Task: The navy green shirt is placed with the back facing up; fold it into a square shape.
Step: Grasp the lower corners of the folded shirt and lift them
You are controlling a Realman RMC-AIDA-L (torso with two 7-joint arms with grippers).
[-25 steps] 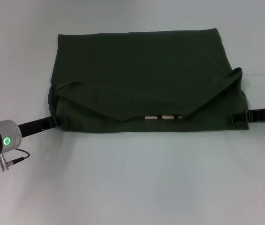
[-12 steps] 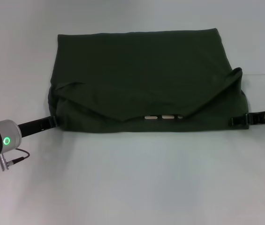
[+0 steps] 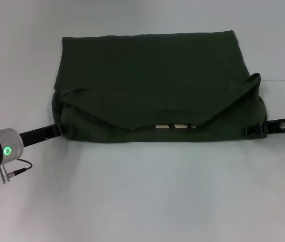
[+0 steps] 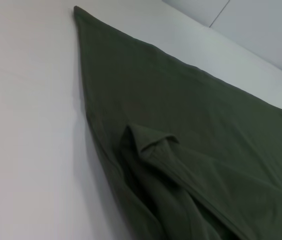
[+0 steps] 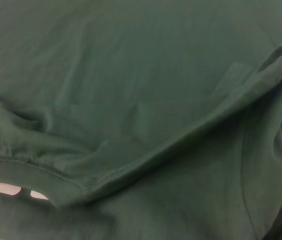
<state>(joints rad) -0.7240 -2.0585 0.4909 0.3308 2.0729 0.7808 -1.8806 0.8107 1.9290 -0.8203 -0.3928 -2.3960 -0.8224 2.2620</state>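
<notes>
only overhead: both tools at shirt edges

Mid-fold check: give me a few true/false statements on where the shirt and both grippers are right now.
1. The shirt lies on the white table. True.
2. Its near part is folded up over the body. True.
3. The left gripper hangs high above the shirt's middle. False: it sits low at the shirt's near left corner.
4. The right gripper is at the far edge. False: it is at the near right corner.
5. Pale labels show at the fold. True.
</notes>
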